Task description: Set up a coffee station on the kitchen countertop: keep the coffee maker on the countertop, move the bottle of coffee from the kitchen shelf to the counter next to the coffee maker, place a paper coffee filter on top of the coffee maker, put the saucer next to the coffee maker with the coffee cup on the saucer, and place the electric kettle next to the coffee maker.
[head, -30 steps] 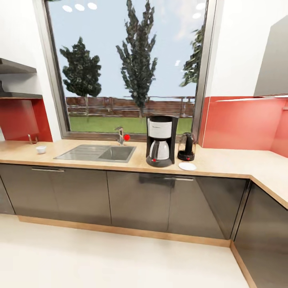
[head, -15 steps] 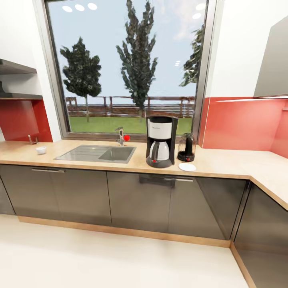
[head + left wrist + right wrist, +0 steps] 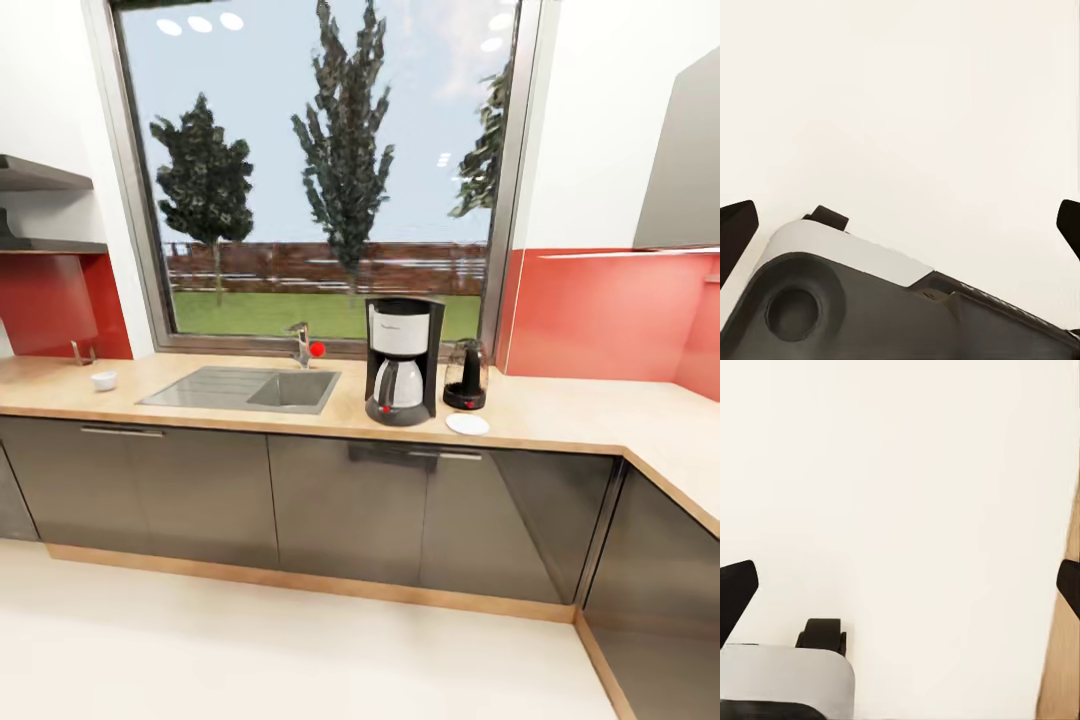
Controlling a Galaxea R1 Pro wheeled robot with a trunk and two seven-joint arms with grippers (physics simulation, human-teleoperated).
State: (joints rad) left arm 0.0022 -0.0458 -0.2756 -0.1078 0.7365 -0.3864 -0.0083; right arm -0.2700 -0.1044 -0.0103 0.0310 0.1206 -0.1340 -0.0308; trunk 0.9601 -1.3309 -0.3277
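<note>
The coffee maker [image 3: 403, 360] stands on the countertop [image 3: 560, 415] right of the sink. Close on its right is the dark electric kettle [image 3: 465, 374]. The white saucer [image 3: 467, 424] lies bare in front of the kettle, near the counter's front edge. Far to the left on the counter sits the small white coffee cup [image 3: 103, 380]. The kitchen shelf [image 3: 45, 245] shows at the left edge. The bottle of coffee and the paper coffee filter are out of view. My left gripper [image 3: 900, 229] and right gripper [image 3: 902, 585] are both open over pale floor, holding nothing.
A steel sink [image 3: 245, 387] with a tap [image 3: 303, 343] is set into the counter under a big window. Grey cabinets [image 3: 345, 500] run below it and turn a corner at the right. Pale floor [image 3: 300, 650] lies between me and the cabinets.
The whole picture has slid down slightly, so the camera has moved. Nothing on the counter has changed place.
</note>
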